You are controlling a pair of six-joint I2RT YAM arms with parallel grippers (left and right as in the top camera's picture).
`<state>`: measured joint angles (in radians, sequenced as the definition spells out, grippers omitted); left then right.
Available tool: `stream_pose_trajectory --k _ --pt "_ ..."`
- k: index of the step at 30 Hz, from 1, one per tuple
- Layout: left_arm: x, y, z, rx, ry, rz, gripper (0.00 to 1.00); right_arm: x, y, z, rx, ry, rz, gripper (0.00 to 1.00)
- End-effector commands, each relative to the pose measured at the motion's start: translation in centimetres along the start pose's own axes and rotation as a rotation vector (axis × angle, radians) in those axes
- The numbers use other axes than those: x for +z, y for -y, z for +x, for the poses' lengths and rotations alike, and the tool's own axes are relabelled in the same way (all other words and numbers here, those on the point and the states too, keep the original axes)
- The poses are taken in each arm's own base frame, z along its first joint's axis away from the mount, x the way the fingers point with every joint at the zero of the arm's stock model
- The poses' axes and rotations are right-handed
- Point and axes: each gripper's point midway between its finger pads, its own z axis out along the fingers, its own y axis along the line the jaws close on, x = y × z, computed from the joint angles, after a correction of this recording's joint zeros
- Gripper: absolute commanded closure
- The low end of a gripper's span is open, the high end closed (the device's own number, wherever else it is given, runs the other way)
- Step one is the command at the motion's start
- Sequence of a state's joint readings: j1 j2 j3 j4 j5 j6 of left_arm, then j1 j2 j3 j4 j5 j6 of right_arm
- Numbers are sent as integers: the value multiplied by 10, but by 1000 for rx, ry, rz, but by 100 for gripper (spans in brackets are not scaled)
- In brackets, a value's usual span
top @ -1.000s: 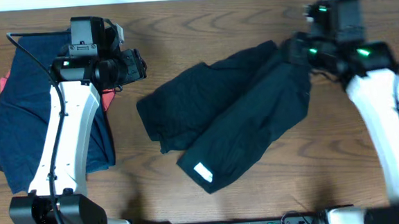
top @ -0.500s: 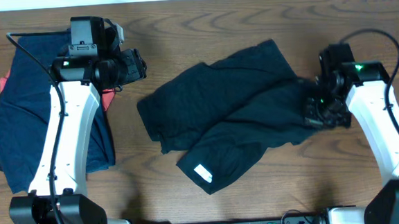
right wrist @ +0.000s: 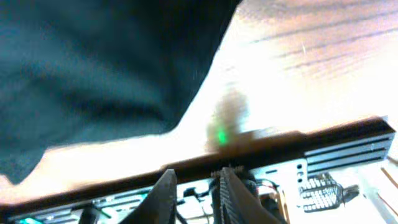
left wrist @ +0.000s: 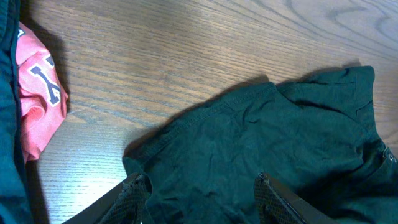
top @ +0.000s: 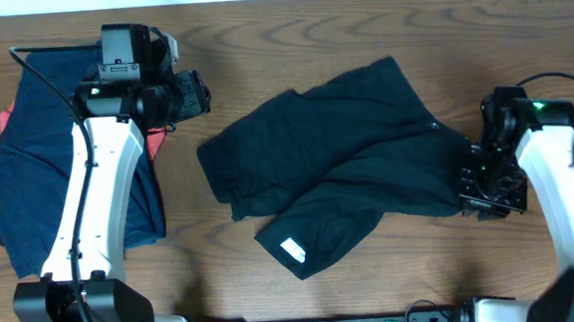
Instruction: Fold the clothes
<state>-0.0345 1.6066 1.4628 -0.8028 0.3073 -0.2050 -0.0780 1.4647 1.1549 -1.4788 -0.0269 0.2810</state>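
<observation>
A black garment (top: 338, 173) lies crumpled at the middle of the wooden table, with a white tag (top: 292, 247) at its front corner. My left gripper (top: 201, 91) hovers at the garment's upper left. In the left wrist view it (left wrist: 199, 183) is open and empty over the garment's edge (left wrist: 261, 137). My right gripper (top: 484, 194) sits low at the garment's right end. In the blurred right wrist view its fingers (right wrist: 196, 177) stand a narrow gap apart with nothing between them. The black cloth (right wrist: 93, 68) lies just beyond them.
A pile of navy cloth (top: 27, 147) lies at the far left, with a red garment (left wrist: 37, 99) showing beside it under my left arm. The table's front edge and the black rail (right wrist: 323, 149) are right by my right gripper.
My right arm swept from the far right corner down toward the front, dragging the garment's right part with it. The cloth is no longer between its fingers. The left arm has not moved.
</observation>
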Motion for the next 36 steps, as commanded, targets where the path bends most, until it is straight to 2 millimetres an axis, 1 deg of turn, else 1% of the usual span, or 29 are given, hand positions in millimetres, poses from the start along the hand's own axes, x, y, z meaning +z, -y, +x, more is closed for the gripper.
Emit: stream_pose_trajectory --k 1,2,4,5,8,10,13,15,16,21,23,25,26,30,33,36 --pt "3 -3 1 14 -3 -12 42 -39 -2 -3 -14 165 -56 62" --pt "3 -1 -1 17 4 -2 41 -48 -2 -3 -7 209 -68 51" --pt "4 9 -6 61 23 40 41 -60 -3 -6 14 300 -97 32" --pt "4 15 -9 87 39 60 36 -65 -4 -8 27 338 -111 24" --pt "5 36 -21 140 97 99 31 -68 -4 -10 33 374 -120 20" --pt "7 51 -27 177 127 125 30 -69 -4 -12 37 380 -117 20" --pt "14 75 -33 231 126 153 28 -71 -4 -17 51 399 -122 16" --pt "24 91 -37 266 110 174 26 -72 -3 -20 63 410 -127 12" --pt "31 102 -40 291 100 196 26 -72 -1 -21 71 415 -128 11" --pt "68 157 -54 394 86 281 26 -75 4 -28 98 439 -136 10" --pt "82 178 -55 462 88 302 25 -76 4 -31 100 449 -139 10" --pt "96 196 -51 530 84 320 23 -77 4 -32 101 456 -140 10" --pt "104 206 -45 577 77 329 21 -78 4 -33 99 461 -141 10" --pt "141 236 -15 744 50 365 14 -80 2 -36 92 479 -150 9" --pt "171 255 9 809 34 389 12 -83 1 -36 75 495 -156 9" --pt "190 266 22 832 32 405 11 -85 1 -35 70 501 -157 8"
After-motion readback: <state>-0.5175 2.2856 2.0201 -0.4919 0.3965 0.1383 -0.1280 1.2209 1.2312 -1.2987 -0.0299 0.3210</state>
